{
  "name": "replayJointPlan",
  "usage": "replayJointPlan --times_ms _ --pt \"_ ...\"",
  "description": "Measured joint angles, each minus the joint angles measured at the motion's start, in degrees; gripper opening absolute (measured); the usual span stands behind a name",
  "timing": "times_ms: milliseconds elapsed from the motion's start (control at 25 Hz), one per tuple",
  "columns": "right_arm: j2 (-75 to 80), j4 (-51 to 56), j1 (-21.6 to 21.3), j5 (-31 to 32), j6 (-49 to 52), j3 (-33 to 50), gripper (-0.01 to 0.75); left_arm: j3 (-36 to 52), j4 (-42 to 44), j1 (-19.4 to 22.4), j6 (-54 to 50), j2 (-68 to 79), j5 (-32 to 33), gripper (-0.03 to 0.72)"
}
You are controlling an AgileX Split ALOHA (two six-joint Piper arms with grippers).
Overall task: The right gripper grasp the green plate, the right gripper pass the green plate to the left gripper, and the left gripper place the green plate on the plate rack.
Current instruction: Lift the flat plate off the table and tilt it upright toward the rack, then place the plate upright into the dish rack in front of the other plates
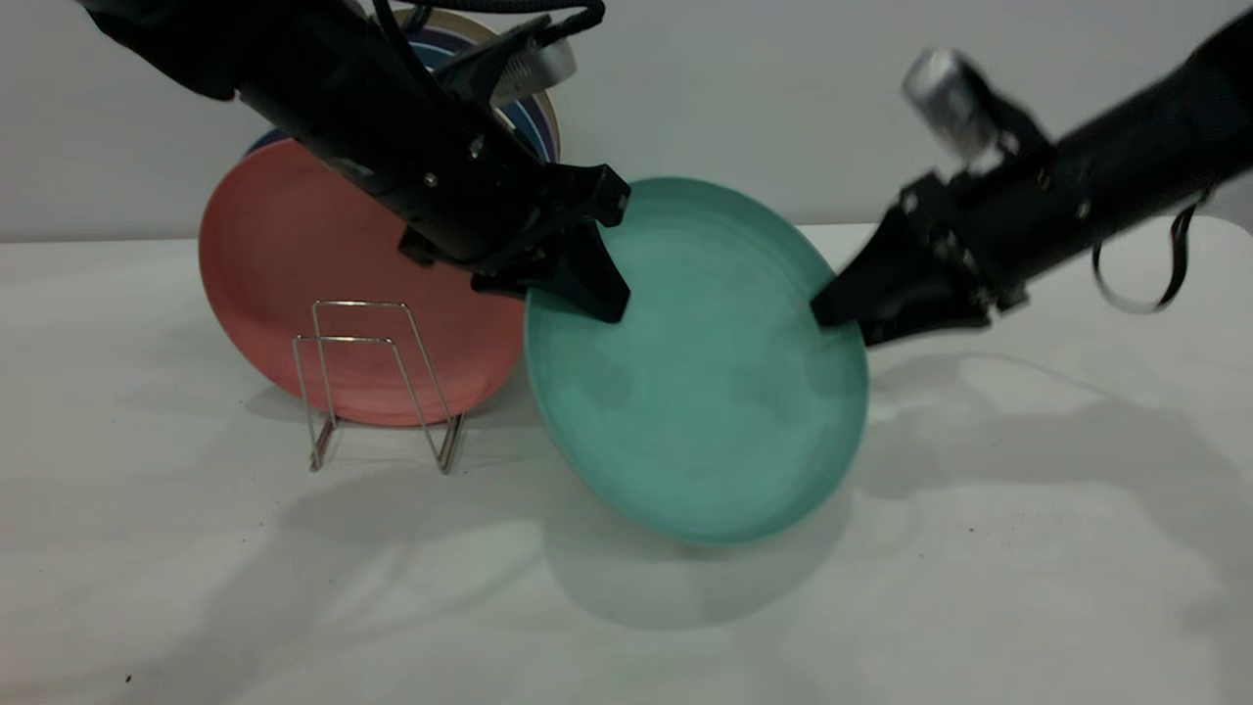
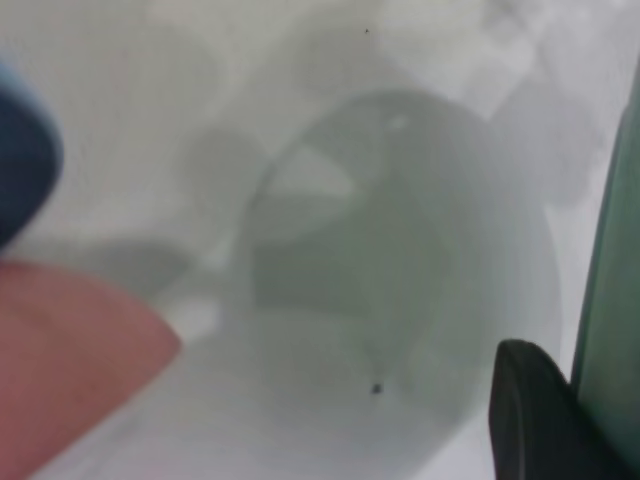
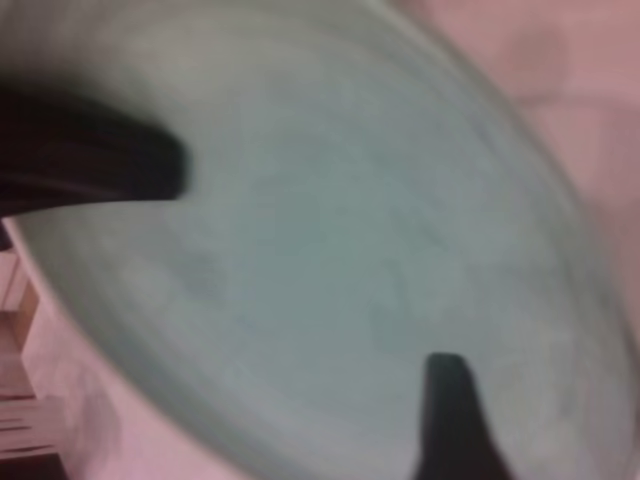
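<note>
Far left: a salmon-pink plate (image 1: 294, 284) stands upright w/ dark blue plates (image 1: 533, 117) behind it, mostly hidden by the left arm. The plate rack (image 1: 377, 382), thin silver wire loops, sits on the white counter (image 1: 147, 548) just in front of the pink plate, near side. In the left wrist view the pink plate (image 2: 70, 360) and a blue plate (image 2: 22, 160) show at one edge.

Centre: the left gripper (image 1: 578, 269) comes down from upper left, jaws clamped on the upper-left rim of the green plate (image 1: 695, 372). Left wrist view shows one finger (image 2: 535, 415) against the plate's edge (image 2: 612, 300).

The green plate is tilted, face toward the camera, to the right of the rack and apart from it; its low edge is at or just above the counter, can't tell which.

Right: the right gripper (image 1: 842, 313) reaches in from upper right, jaws opening at the plate's right rim. Right wrist view: its finger (image 3: 455, 420) lies on the plate's face (image 3: 340, 230), w/ the left gripper (image 3: 110, 160) at the far rim.
</note>
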Motion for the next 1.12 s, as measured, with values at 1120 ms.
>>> replayJointPlan --times_ms 1120 --pt "-58.77 -24.45 -4.95 11.07 23.24 33.92 0.43 0.1 12.85 23.44 68.89 -21.91 15.04 0.114"
